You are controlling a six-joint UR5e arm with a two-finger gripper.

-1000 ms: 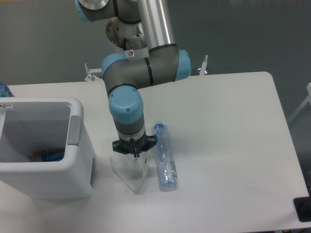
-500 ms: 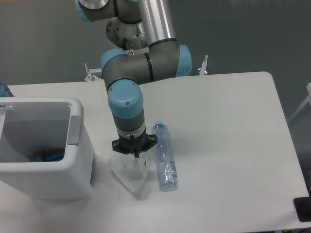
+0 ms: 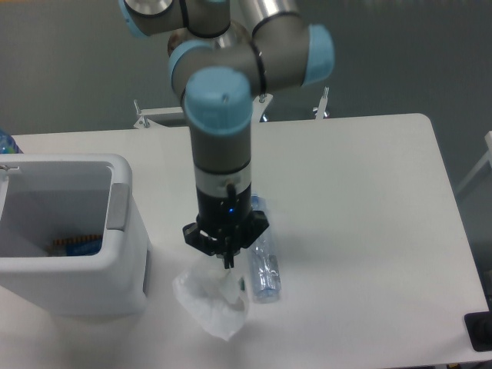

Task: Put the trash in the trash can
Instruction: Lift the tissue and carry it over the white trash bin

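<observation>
Claw [image 3: 227,260] pinches top of wrapper [image 3: 210,301], which hangs directly below it over the counter [image 3: 361,215]. Bin [image 3: 115,231] lies to the left; bottle [image 3: 264,257] lies just right, long axis front-to-back.

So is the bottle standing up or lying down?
Lying down. The bottle lies flat on the table, lengthwise beside the wrapper, its far end hidden behind the tool.
</observation>
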